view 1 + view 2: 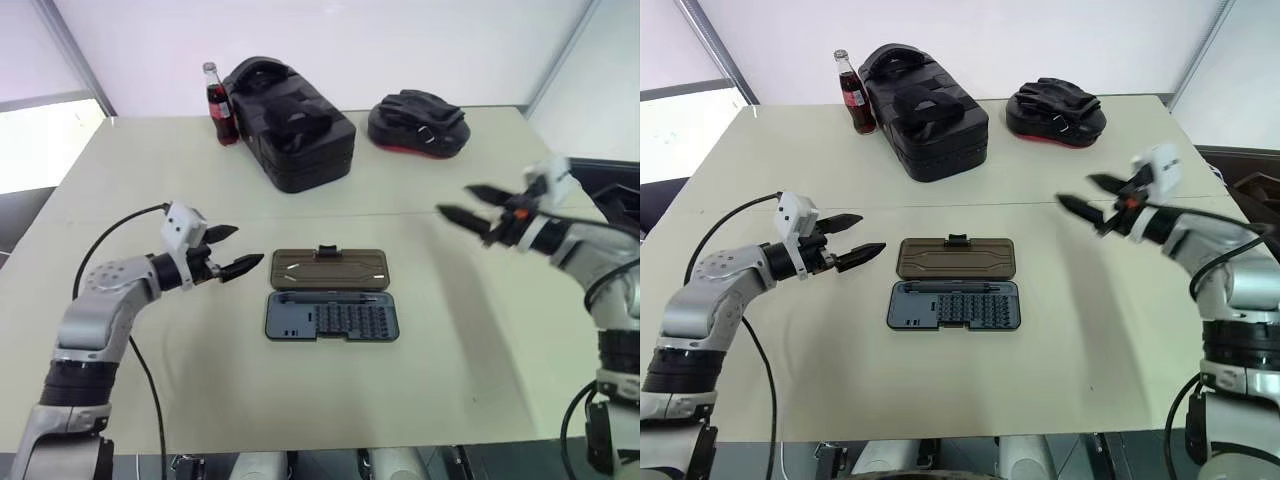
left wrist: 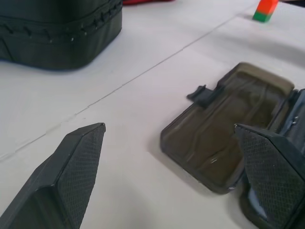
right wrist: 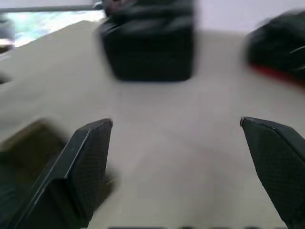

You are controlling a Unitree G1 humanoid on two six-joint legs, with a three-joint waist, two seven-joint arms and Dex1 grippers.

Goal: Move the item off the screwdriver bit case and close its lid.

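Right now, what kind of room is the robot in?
Probably a workshop or test lab: a plain table holds a screwdriver bit case, a black strike pad and a cola bottle.

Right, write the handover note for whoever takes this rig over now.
Left gripper: jaws open, empty, left of the lid.
Right gripper: jaws open, empty, above the table's right side.
Screwdriver bit case: mid-table, lid flat open behind the tray.
Orange block: on the table, off the case.
Done: block moved.
Left: close the lid.
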